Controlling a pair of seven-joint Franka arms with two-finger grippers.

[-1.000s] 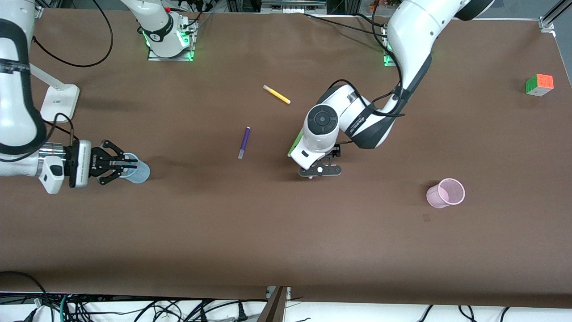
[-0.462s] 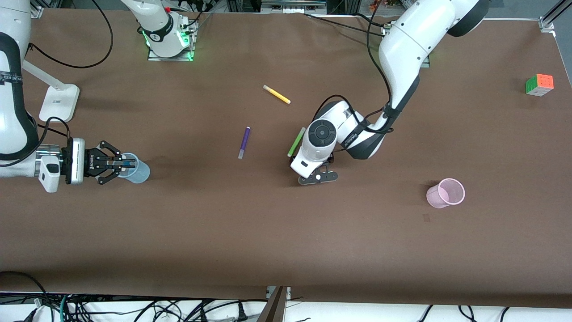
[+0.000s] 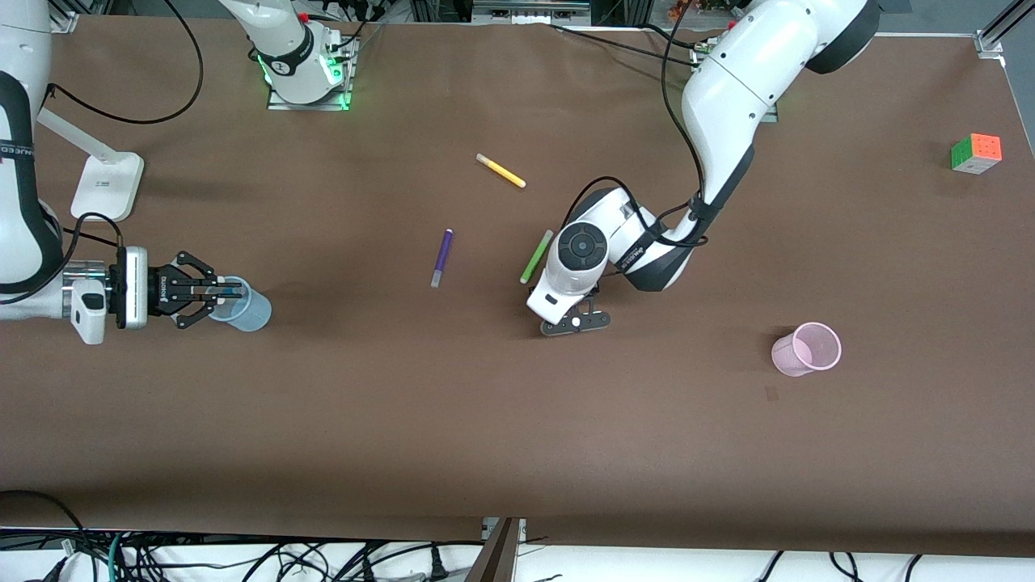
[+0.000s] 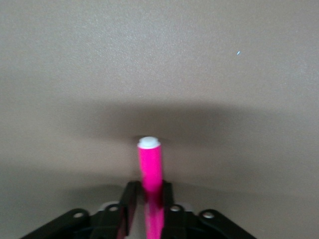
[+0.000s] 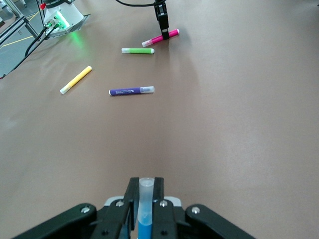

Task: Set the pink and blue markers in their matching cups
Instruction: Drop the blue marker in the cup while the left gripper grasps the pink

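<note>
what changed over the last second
The left end effector, closing on the pink marker, shifted slightly, uncovering the green marker. The right end effector drew back slightly from the blue cup, holding the blue marker. Pink cup, purple marker, yellow marker unchanged.

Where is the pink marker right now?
The pink marker is between the closing fingers of the left end effector mid-table, beside the green marker.

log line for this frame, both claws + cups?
left claw: closing on pink marker, at table | right claw: shut on blue marker, over blue cup | pink cup: empty
</note>
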